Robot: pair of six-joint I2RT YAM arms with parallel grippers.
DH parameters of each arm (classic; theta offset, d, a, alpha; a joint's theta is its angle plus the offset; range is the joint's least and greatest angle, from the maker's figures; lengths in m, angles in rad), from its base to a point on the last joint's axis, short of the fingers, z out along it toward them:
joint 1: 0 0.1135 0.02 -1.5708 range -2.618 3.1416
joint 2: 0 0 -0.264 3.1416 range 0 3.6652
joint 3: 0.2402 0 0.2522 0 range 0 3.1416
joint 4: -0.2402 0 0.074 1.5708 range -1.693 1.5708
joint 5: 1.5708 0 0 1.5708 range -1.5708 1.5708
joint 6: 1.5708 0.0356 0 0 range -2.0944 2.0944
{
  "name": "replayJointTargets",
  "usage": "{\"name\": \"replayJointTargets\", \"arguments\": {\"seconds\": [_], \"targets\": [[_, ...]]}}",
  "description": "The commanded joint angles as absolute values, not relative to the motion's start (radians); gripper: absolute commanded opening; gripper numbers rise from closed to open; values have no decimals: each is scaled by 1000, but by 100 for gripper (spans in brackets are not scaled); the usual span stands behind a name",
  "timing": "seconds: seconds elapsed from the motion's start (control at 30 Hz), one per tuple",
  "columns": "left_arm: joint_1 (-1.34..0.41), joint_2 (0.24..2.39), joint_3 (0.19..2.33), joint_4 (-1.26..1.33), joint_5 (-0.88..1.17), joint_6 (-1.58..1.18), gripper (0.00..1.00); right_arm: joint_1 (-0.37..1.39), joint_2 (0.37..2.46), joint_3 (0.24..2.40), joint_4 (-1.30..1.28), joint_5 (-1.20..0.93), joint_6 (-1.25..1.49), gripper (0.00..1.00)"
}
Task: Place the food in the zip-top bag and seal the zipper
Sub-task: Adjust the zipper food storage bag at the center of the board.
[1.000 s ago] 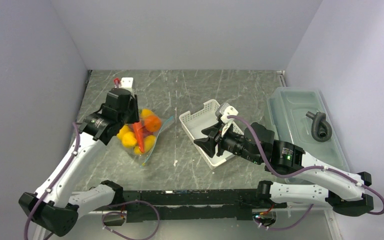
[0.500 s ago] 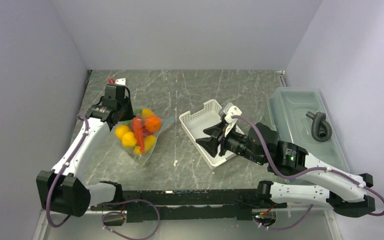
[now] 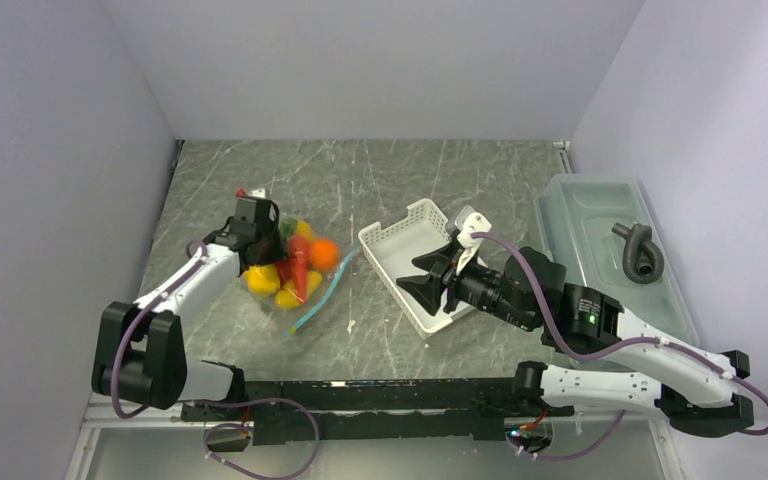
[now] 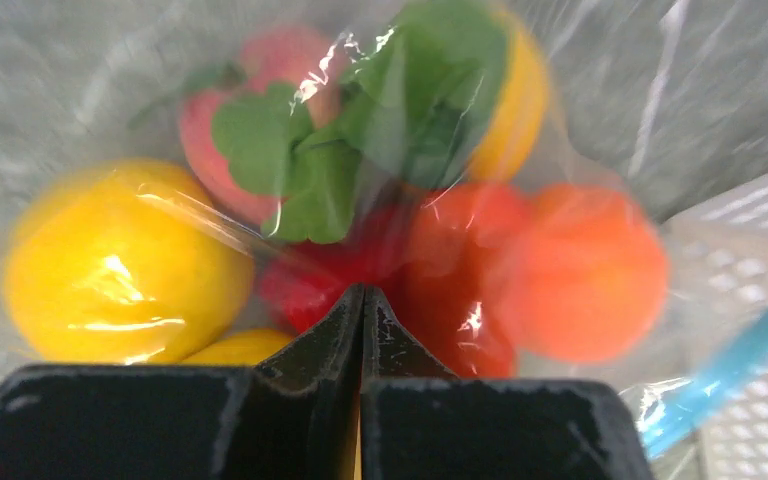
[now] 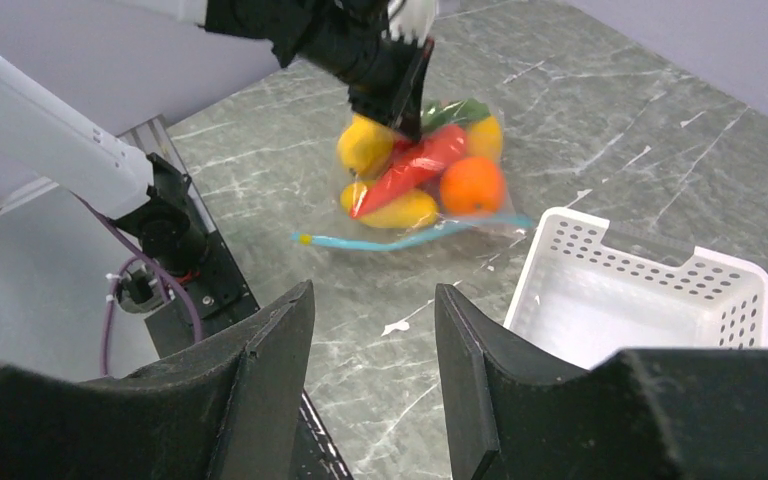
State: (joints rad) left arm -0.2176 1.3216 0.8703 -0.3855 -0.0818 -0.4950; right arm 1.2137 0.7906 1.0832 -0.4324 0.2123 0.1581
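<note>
The zip-top bag (image 3: 295, 270) lies on the marble table, holding the food: a lemon (image 4: 110, 260), an orange (image 4: 580, 270), a red carrot (image 5: 415, 165), a yellow piece (image 5: 400, 210) and green leaves (image 4: 310, 150). Its teal-blue zipper (image 3: 322, 292) runs along the edge nearest the basket and also shows in the right wrist view (image 5: 400, 240). My left gripper (image 3: 260, 232) is shut over the middle of the food in the bag, its tips (image 4: 362, 292) pressed into the plastic. My right gripper (image 5: 375, 300) is open and empty, hovering over the basket (image 3: 405, 250).
The white perforated basket (image 5: 640, 300) stands just right of the bag. A translucent lidded bin (image 3: 580, 220) with a grey hose (image 3: 640, 250) on it sits at the far right. A small white scrap (image 3: 350, 325) lies near the front edge.
My left gripper has moved right and toward the front, and the bag with the food has shifted right with it. The right gripper has edged slightly right and stays open.
</note>
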Motion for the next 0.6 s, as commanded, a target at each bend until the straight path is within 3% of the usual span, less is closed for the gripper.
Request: {"name": "replayJointTargets", "arguments": {"seconds": [0.0,0.37,0.57], "targets": [[-272,1371,772,-446,-47,-533,8,1209,791,1094,-431,227,145,51],[-305,1257,863,-531,-75,-497,9,1207,810,1104,-422,213,164,52],[-305,1199,913,-576,-92,-482,17,1207,810,1107,-428,223,174,54]]}}
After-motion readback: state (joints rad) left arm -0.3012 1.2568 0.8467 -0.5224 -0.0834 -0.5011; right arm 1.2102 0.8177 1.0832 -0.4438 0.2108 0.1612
